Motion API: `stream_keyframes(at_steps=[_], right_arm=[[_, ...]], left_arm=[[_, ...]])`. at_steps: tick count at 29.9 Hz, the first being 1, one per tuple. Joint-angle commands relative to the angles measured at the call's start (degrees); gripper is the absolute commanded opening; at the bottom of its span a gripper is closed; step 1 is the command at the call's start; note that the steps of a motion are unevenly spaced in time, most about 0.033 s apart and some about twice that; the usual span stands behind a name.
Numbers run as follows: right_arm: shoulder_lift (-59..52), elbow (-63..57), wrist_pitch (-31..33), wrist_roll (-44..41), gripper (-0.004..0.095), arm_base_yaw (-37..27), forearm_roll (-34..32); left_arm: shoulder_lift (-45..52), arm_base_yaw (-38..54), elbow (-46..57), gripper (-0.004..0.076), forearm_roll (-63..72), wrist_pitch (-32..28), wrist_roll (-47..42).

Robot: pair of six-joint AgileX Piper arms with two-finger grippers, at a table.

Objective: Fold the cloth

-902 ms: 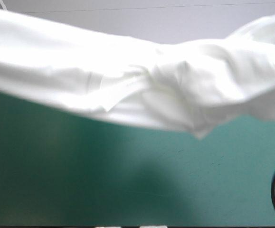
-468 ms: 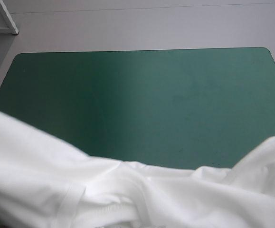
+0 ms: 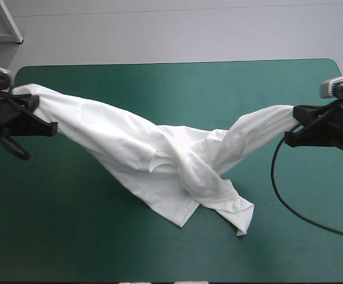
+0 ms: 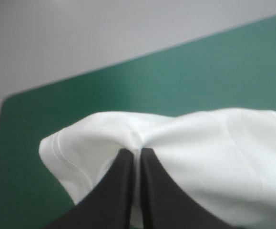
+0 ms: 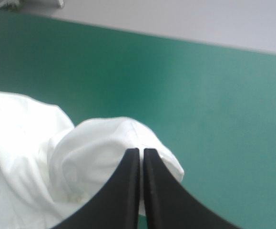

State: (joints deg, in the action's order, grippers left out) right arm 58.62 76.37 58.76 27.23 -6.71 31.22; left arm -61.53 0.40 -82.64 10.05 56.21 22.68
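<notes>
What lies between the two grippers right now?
Only the T-shirt: the high view shows it strung from the left gripper to the right gripper, both shut on it, its middle sagging onto the cover.

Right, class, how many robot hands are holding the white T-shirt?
2. The left hand grips the T-shirt near the left edge of the table; the right hand grips it near the right edge.

There was one white T-shirt (image 3: 159, 154), one table (image 3: 100, 236) covered in teal-green, and two hands: one left hand (image 4: 138, 151), one right hand (image 5: 141, 150).
</notes>
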Motion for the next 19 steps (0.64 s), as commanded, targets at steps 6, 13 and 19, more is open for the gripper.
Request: stream_keyframes(at_steps=[6, 13, 19], right_arm=[[26.0, 3.0, -15.2, 6.5, -0.0013, -0.4, 6.1], [51.6, 29.1, -5.0, 3.9, -0.0012, -0.4, 4.7], [66.4, 56.5, 7.2, -4.1, 0.0005, -0.4, -4.0]], left_arm=[[-21.6, -0.1, 3.8, 0.0019, 7.1, -20.5, 6.6], [-41.3, -0.1, -11.8, 0.0019, 11.1, -19.1, 7.1], [-48.0, -0.2, -20.4, 0.0019, 11.3, -16.4, 7.3]])
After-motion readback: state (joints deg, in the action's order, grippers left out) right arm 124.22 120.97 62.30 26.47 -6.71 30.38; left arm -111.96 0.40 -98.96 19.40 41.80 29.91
